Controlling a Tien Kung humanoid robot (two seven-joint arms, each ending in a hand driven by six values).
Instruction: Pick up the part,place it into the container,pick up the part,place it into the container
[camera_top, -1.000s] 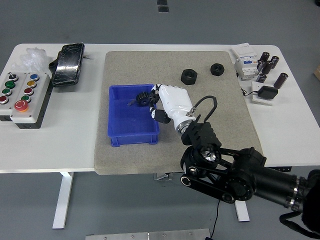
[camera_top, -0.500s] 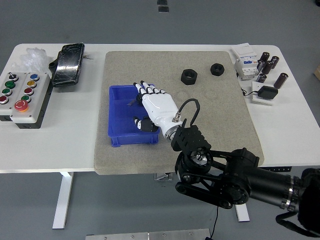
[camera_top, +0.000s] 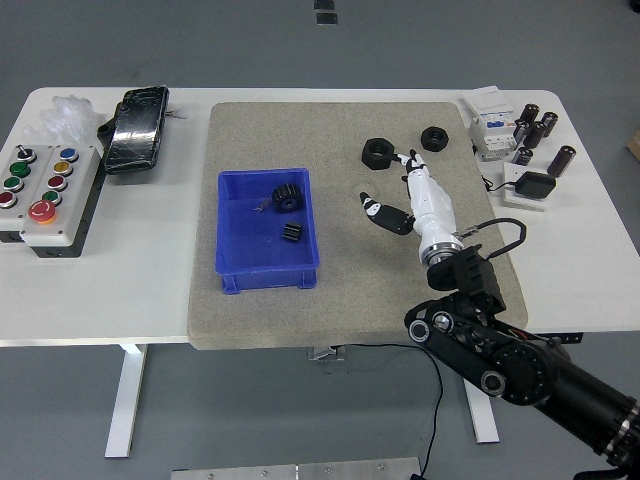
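Two black gear-like parts lay inside the blue container (camera_top: 268, 232) on the grey mat (camera_top: 350, 290): the larger gear (camera_top: 288, 198) near the bin's far right corner and the smaller gear (camera_top: 292, 233) just nearer, toward the right wall. Further black parts sat on the mat beyond it, a hex nut (camera_top: 378, 153) and a second nut (camera_top: 434, 137), well apart from the container. The robot's right hand (camera_top: 420, 198), white with black fingertips, reached over the mat to the right of the container, its fingers spread and holding nothing, the thumb (camera_top: 381, 214) splayed out to the left and the fingertips pointing toward the hex nut without touching it. Its black arm (camera_top: 500, 350) came in from the lower right corner, crossing the near edge of the worktop (camera_top: 150, 300). At the left end of the worktop stood a button box (camera_top: 45, 190) with coloured buttons, a black case (camera_top: 137, 128) and a crumpled clear plastic bag (camera_top: 62, 112). At the right end were a white electrical module (camera_top: 490, 125), several dark cylinders (camera_top: 537, 130) and a small black square piece (camera_top: 530, 186) on a white base.
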